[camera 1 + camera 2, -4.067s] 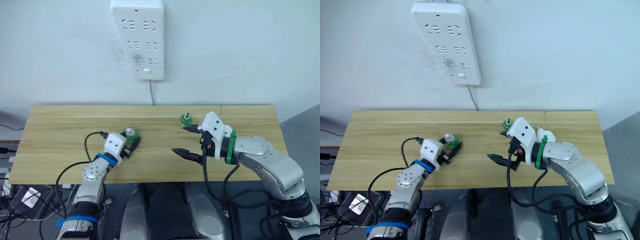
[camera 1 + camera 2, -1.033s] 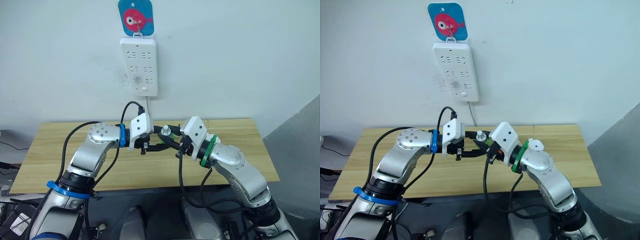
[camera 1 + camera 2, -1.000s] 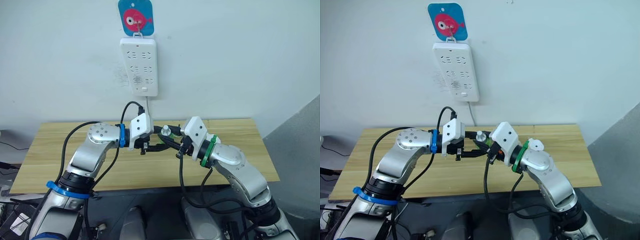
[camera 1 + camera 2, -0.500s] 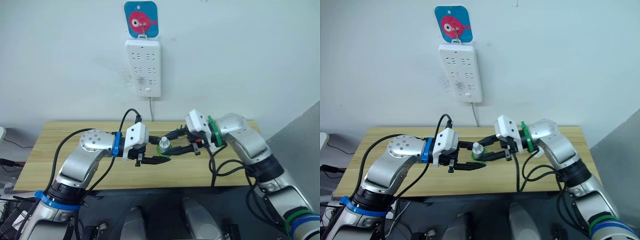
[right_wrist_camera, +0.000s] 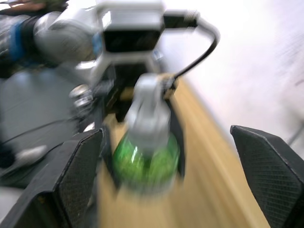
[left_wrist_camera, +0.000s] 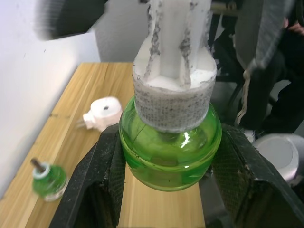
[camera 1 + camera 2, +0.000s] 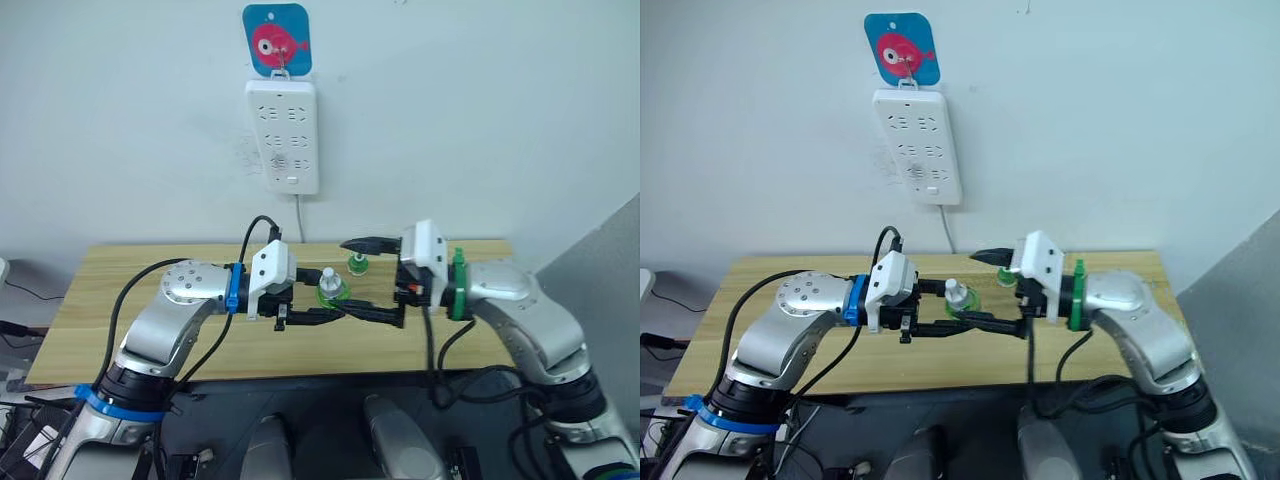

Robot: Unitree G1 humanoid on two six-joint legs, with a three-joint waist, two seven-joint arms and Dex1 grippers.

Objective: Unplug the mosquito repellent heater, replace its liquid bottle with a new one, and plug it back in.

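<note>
A round green translucent liquid bottle with a white neck (image 6: 169, 142) was clamped between the fingers of the left gripper (image 7: 318, 305). The right gripper (image 7: 372, 277) was spread wide, just beside it. The small white rounded plastic heater (image 6: 102, 113) lay on the wooden table (image 7: 110, 300) beyond the fingers, prongs sideways.

Left end effector (image 7: 318, 304) is clamped around the bottle, facing the right end effector (image 7: 362, 277), whose fingers spread wide.
</note>
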